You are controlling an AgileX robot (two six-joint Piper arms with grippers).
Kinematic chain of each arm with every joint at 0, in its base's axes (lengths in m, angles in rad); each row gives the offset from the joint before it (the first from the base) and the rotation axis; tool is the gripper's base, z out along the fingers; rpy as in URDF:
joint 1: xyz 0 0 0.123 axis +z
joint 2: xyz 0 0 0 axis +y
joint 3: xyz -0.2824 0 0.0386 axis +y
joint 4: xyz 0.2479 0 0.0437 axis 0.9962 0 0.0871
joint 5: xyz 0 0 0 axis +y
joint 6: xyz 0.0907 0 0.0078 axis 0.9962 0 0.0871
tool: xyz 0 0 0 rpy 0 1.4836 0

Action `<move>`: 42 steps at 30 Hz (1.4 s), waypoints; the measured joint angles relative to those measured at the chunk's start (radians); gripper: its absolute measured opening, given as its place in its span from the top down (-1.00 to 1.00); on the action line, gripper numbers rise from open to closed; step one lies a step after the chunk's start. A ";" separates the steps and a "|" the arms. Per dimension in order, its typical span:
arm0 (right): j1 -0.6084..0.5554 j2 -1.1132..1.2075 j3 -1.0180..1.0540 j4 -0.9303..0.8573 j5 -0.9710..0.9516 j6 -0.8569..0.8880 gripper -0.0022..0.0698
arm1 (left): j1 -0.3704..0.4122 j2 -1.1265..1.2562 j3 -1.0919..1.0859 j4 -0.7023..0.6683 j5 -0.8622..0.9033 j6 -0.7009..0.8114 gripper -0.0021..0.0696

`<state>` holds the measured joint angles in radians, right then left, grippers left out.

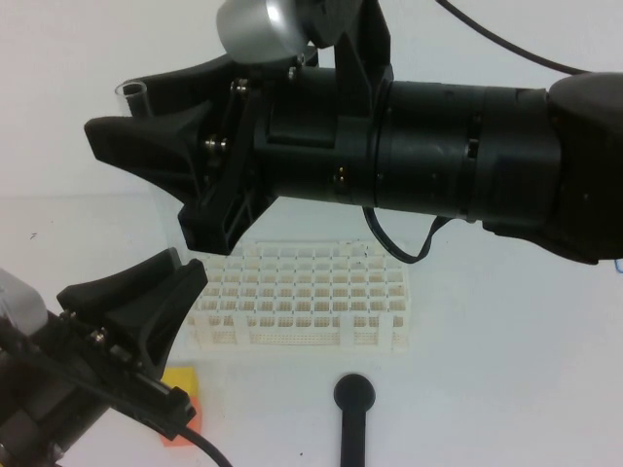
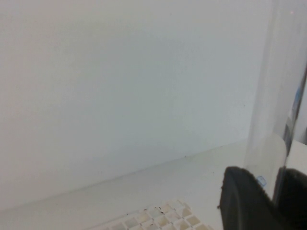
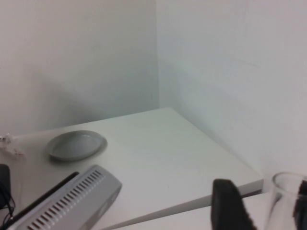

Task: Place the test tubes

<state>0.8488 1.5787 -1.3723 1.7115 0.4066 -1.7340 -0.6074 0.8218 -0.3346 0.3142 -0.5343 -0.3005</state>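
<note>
A clear glass test tube [image 1: 131,92] stands nearly upright at the left of the high view, above the table. Its open rim lies between the spread fingers of my right gripper [image 1: 107,107], which reaches in from the right and is open. In the right wrist view the test tube's rim [image 3: 288,201] lies against one finger, with a gap to the other fingertip [image 3: 230,206]. My left gripper [image 1: 146,292] is low at the front left. In the left wrist view my left gripper [image 2: 273,191] is shut on the test tube [image 2: 276,96]. The white test tube rack [image 1: 302,297] stands mid-table.
An orange and yellow block [image 1: 180,409] lies at the front, beside my left arm. A black round-headed object [image 1: 353,394] lies in front of the rack. The rack's corner [image 2: 163,218] shows below the left gripper. A grey dish [image 3: 76,145] and a grey device [image 3: 72,201] sit on a shelf.
</note>
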 joint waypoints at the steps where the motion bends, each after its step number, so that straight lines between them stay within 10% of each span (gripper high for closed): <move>1: 0.000 0.000 0.000 0.000 0.005 0.000 0.11 | 0.000 0.000 0.000 0.000 0.000 0.000 0.94; 7: 0.000 0.002 0.000 -0.002 0.016 -0.007 0.54 | 0.000 0.000 0.000 0.000 0.000 0.000 0.94; 14: 0.000 0.002 -0.002 -0.002 0.016 -0.012 0.59 | 0.000 0.000 0.000 0.000 0.002 0.000 0.90; 24: 0.000 0.002 -0.002 -0.002 -0.003 -0.057 0.59 | 0.002 -0.007 0.000 -0.067 0.041 0.072 -0.03; 35: 0.000 0.002 -0.002 0.002 -0.181 -0.114 0.59 | 0.002 -0.244 0.000 -0.062 0.270 0.256 0.94; 42: 0.000 0.002 -0.002 0.004 -0.211 -0.118 0.59 | 0.002 -0.453 0.000 -0.065 0.689 0.237 0.94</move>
<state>0.8488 1.5806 -1.3745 1.7151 0.1958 -1.8524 -0.6056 0.3688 -0.3346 0.2489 0.1547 -0.0633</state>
